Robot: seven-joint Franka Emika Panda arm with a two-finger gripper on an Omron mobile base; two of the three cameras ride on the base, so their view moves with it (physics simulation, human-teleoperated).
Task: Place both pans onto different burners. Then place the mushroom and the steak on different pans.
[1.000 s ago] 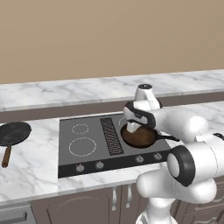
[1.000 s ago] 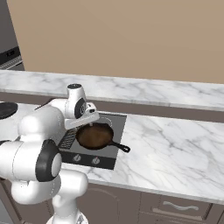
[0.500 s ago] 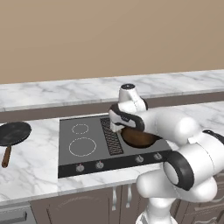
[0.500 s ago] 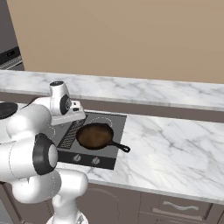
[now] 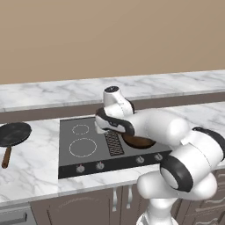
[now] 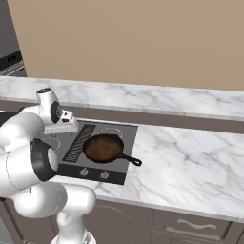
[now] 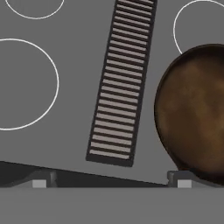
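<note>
So from my seat the reddish-brown pan (image 6: 104, 147) is sitting on the dark cooktop (image 5: 70, 154), over the front burner on the right half, with its thin dark handle sticking out toward the marble counter (image 6: 190, 157) on the right; in the hand view the same pan (image 7: 192, 109) fills the right edge, just beside the slatted vent strip (image 7: 120, 83) that runs down the middle of the cooktop. The gripper (image 7: 111, 183) hangs above that strip with its jaws spread wide and nothing between them; one fingertip (image 7: 41, 181) sits over bare cooktop and the other is right at the pan's rim, can't tell if it's touching.

The black pan (image 5: 14, 133) with the brown wooden handle (image 5: 6, 157) is off on the counter to the left of the cooktop, well apart from the arm; it's not on any burner. The two left burners (image 5: 82, 147) are bare white circles, a bigger one in front and a smaller one behind; a row of small knobs (image 5: 100, 165) runs along the front edge.
</note>
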